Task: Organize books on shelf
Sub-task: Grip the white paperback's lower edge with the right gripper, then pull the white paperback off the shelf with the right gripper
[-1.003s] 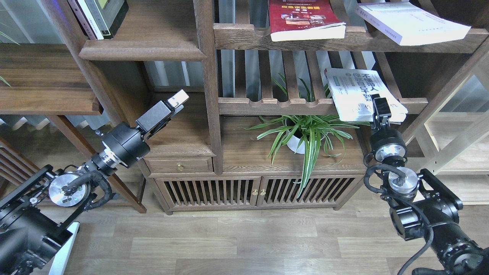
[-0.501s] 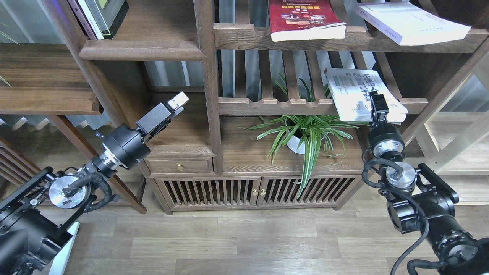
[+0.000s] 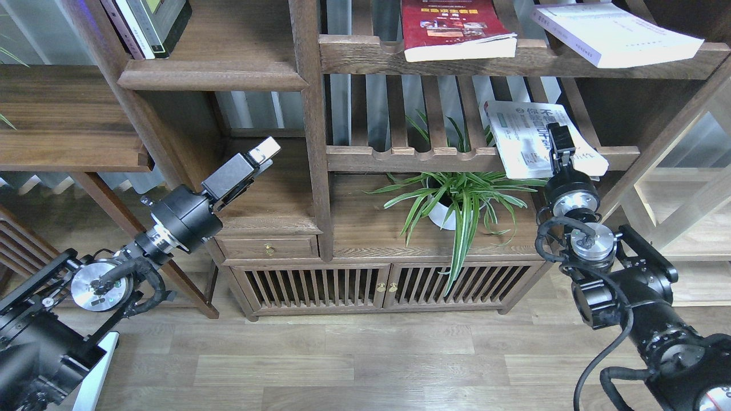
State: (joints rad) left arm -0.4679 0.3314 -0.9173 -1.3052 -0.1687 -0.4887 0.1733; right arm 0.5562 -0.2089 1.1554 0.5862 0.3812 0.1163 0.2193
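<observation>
**Robot reaches for a paperback as three books lie scattered on slatted racks**

Head view: The right gripper point(image 3: 558, 140) lies over the near edge of the white book point(image 3: 534, 140), the paperback with large green-and-black characters, which sits flat on the lower slatted rack point(image 3: 434, 154) and overhangs its notched front rail. The gripper is dark and seen nearly end-on against the cover; whether its fingers are spread or pinching the book cannot be told. The overhanging edge appears to be why the arm comes in from below and in front: it offers a lip that two fingers could close over.

On the upper slatted rack point(image 3: 365, 54), the red book point(image 3: 451, 25) lies flat with its page edge jutting past the rail, and the pale lavender-white book point(image 3: 614, 34) rests askew near the right end. Both are well apart from either arm.

The left gripper point(image 3: 264, 151) is held out in the open bay on the left of the bookcase, beside the central post; its pale tips look pressed together and hold nothing. It points up towards the solid shelf point(image 3: 211, 74), the dark board with the rounded front edge, where a few volumes point(image 3: 148, 23) already stand upright at the left. That board looks the likely destination, and most of it is bare.

A potted spider plant point(image 3: 451, 200) sits just below the white book, its leaves close to the right arm's path.
</observation>
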